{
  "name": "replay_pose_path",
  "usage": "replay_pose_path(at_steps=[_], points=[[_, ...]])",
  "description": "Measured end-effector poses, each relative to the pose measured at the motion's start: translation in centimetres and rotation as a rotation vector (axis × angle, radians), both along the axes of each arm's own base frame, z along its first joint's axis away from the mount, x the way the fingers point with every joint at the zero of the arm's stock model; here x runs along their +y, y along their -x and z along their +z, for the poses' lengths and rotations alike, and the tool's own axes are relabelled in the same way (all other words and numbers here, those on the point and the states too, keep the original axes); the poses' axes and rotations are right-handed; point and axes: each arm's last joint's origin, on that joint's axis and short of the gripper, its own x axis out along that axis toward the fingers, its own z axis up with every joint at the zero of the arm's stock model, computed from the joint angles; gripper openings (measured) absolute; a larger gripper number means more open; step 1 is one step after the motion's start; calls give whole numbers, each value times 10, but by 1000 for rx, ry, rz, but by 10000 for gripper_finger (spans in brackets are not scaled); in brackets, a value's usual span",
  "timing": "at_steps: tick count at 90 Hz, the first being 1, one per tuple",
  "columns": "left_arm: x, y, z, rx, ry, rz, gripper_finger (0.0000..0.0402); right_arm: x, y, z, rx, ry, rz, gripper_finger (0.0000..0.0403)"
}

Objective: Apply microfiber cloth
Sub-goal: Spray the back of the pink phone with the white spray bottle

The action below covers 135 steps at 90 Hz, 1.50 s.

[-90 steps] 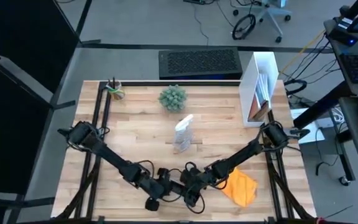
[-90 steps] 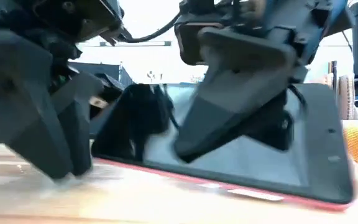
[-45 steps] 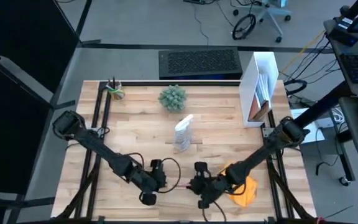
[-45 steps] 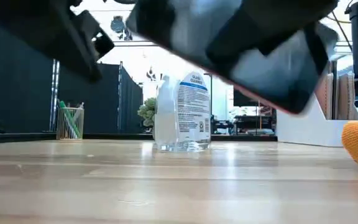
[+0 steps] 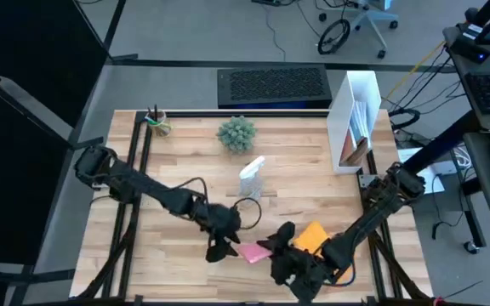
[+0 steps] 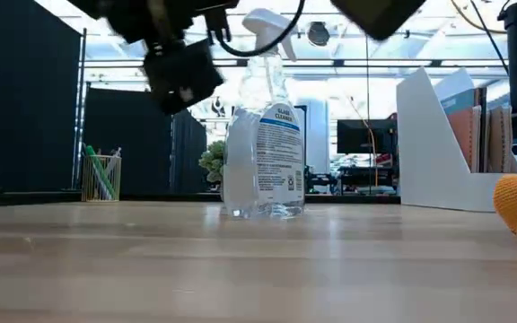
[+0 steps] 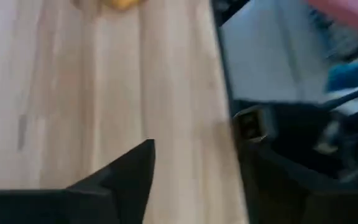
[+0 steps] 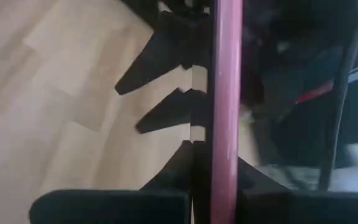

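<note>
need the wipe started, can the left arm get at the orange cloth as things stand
Probably not directly. The microfiber cloth lies by the right arm, partly under it, and the pink-edged phone held in the right gripper sits between it and the left gripper.

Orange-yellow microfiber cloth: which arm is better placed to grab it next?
Probably left: the left gripper is open and free, while the right gripper clamps the pink-edged black smartphone. The folded orange-yellow microfiber cloth lies partly under the right arm, though.
</note>
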Motion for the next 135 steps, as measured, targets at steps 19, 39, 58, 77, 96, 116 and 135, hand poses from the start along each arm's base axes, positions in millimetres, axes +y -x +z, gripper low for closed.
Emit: replay_pose_path(at_steps=[19, 39, 58, 77, 96, 116, 135], points=[[15, -11, 13, -80, 160, -29, 247, 7, 9, 0, 18, 184, -3, 7], [27, -19, 29, -179, 305, -57, 247, 12, 15, 3, 30, 348, -32, 10], [37, -21, 31, -179, 332, -51, 247, 12, 17, 4, 52, 432, -39, 11], [44, -23, 36, -243, 320, -89, 247, 19, 22, -1, 91, 440, 33, 11], [43, -22, 34, -232, 317, -98, 247, 21, 24, 0, 83, 449, 30, 11], [40, -28, 24, -194, 343, -55, 247, 4, 6, -1, 163, 500, 44, 11], [31, -33, 15, -209, 357, -54, 245, -9, -9, -2, 211, 544, 46, 11]])
